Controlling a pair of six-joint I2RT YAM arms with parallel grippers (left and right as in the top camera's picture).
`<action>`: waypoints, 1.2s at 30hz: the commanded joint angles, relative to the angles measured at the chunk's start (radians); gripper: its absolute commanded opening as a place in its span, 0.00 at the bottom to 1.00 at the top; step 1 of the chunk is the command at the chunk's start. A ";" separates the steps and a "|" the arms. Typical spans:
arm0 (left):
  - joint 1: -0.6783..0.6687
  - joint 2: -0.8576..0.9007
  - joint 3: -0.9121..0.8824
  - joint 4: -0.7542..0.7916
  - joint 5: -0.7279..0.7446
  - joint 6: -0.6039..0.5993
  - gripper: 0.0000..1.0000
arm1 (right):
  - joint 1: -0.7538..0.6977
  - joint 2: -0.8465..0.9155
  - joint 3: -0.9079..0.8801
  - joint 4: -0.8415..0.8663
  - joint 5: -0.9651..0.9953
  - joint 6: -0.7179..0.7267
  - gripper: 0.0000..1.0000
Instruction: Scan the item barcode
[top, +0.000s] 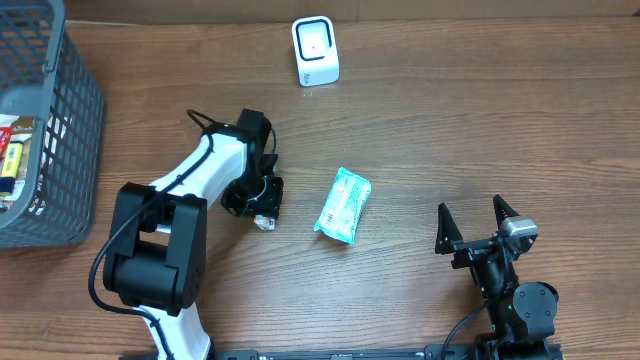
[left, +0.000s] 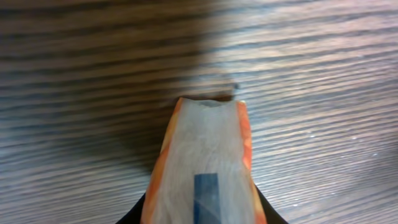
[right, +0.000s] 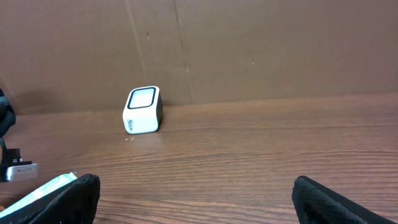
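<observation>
In the left wrist view a small white packet with orange edges and a blue stripe (left: 208, 155) sits between the dark jaws of my left gripper (left: 202, 218), which is shut on it, low over the wood. From overhead the left gripper (top: 262, 205) points down left of centre, and only a tip of the small packet (top: 265, 222) shows under it. A pale green pouch (top: 343, 204) lies flat just right of it. The white scanner (top: 315, 50) stands at the back, also seen as the scanner (right: 142, 110) in the right wrist view. My right gripper (top: 478, 225) is open and empty at the front right.
A grey mesh basket (top: 60, 130) with several packaged goods stands at the far left edge. A brown cardboard wall (right: 249, 50) runs behind the scanner. A corner of the green pouch (right: 43, 186) shows beside the right gripper's left finger (right: 68, 199).
</observation>
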 joint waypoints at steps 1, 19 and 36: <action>-0.027 0.003 -0.010 0.017 -0.007 -0.030 0.21 | -0.004 -0.012 -0.011 0.003 -0.001 0.003 1.00; -0.218 0.003 0.051 0.090 -0.218 -0.208 0.25 | -0.004 -0.012 -0.011 0.003 -0.001 0.003 1.00; -0.211 0.002 0.055 0.105 -0.196 -0.221 0.55 | -0.004 -0.012 -0.011 0.003 -0.001 0.003 1.00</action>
